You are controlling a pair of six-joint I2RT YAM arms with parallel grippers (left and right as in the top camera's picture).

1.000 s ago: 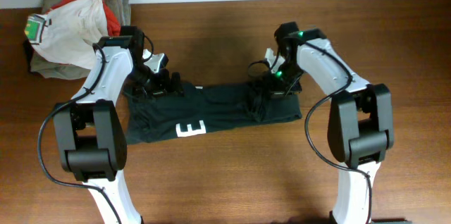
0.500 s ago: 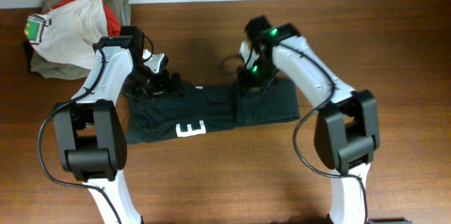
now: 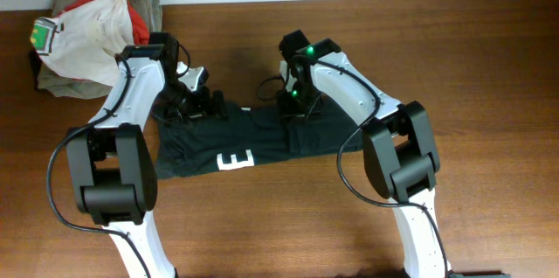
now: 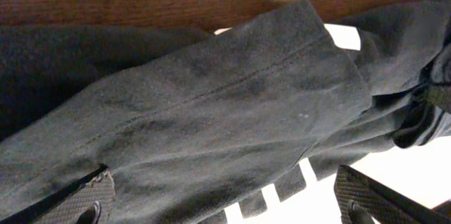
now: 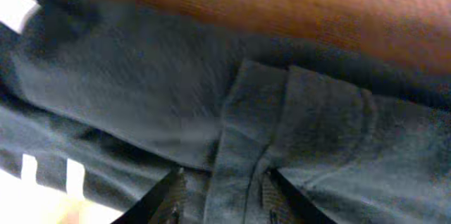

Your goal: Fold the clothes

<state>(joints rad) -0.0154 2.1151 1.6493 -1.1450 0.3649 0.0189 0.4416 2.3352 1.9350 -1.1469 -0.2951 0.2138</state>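
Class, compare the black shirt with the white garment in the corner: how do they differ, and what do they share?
The shirt is black, the white garment pale. The shirt lies folded into a long strip; the white garment sits bunched on a pile. The shirt bears a white E; the white garment, a green tag. Both are cloth on the table.

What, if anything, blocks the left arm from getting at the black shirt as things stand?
Nothing visible; probably yes. The left gripper hangs open just above the black shirt, fingers spread across a fold, with only cloth beneath.
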